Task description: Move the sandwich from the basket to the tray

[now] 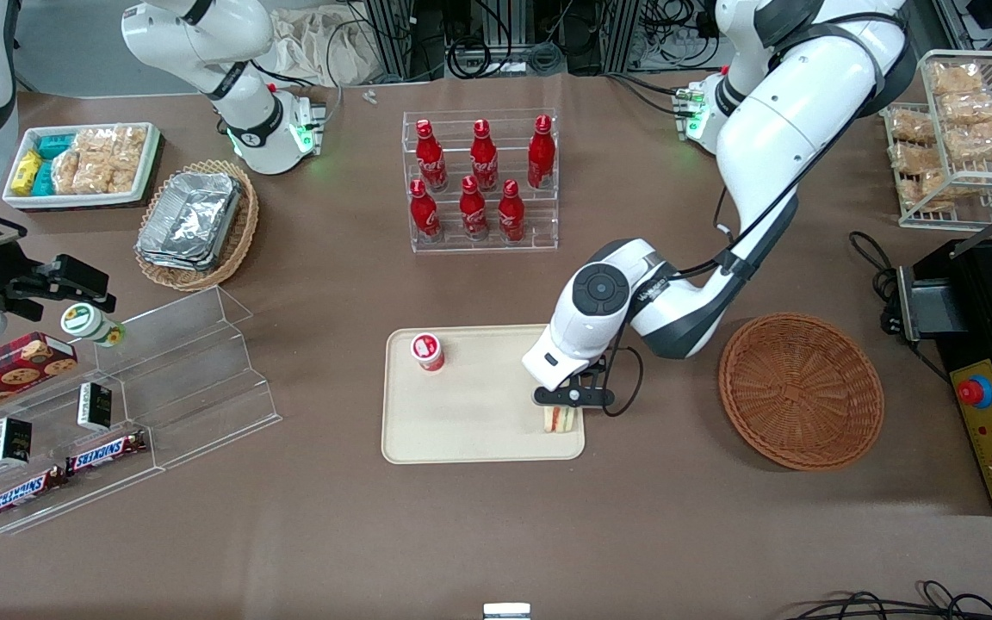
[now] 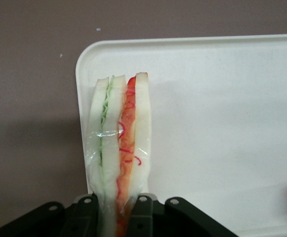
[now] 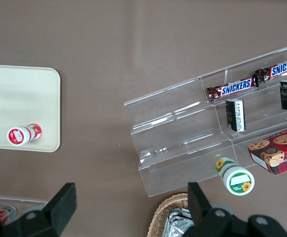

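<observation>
Tool [image 1: 562, 412] points down over tray [image 1: 461, 439]; clamps sandwich [image 2: 119, 148] upright.

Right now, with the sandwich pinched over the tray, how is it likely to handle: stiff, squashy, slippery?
The sandwich, held on edge by the hand over a corner of the tray, is probably soft: pale bread layers could squash under a firm pinch. Its glossy clear wrap may be a little slippery. Though a thin wedge, it would likely stay on edge once released.
</observation>
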You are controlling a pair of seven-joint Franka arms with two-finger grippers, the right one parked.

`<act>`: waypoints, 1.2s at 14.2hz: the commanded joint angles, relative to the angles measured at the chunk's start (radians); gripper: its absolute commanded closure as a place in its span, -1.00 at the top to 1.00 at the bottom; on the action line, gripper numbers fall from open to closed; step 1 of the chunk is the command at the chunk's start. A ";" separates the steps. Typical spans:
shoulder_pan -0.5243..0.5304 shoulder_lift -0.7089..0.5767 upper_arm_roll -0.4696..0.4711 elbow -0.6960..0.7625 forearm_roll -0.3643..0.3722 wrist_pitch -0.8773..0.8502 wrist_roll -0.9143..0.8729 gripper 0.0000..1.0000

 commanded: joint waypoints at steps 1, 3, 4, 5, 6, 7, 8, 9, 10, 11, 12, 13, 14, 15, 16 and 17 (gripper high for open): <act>-0.003 0.020 0.009 0.009 0.055 0.041 -0.023 1.00; -0.001 0.004 0.007 0.004 0.055 0.035 -0.023 1.00; 0.002 -0.033 0.003 0.000 0.051 0.032 -0.029 1.00; 0.008 -0.085 0.001 -0.015 0.037 0.029 -0.032 1.00; 0.016 -0.143 0.000 -0.029 0.008 0.017 -0.047 1.00; 0.022 -0.204 0.000 -0.043 -0.036 -0.015 -0.051 1.00; 0.039 -0.263 0.001 -0.049 -0.084 -0.056 -0.043 1.00; 0.065 -0.310 -0.002 -0.049 -0.131 -0.104 -0.020 1.00; 0.089 -0.358 -0.011 -0.046 -0.186 -0.162 0.042 1.00; 0.121 -0.412 -0.012 -0.045 -0.246 -0.234 0.134 1.00; 0.167 -0.450 -0.014 -0.042 -0.311 -0.295 0.234 1.00; 0.209 -0.487 -0.013 -0.039 -0.370 -0.354 0.329 1.00; 0.255 -0.525 -0.012 -0.034 -0.411 -0.411 0.412 1.00; 0.293 -0.550 -0.012 -0.020 -0.434 -0.463 0.466 1.00; 0.312 -0.562 -0.012 0.004 -0.448 -0.506 0.488 1.00; 0.324 -0.573 -0.011 0.024 -0.451 -0.547 0.489 1.00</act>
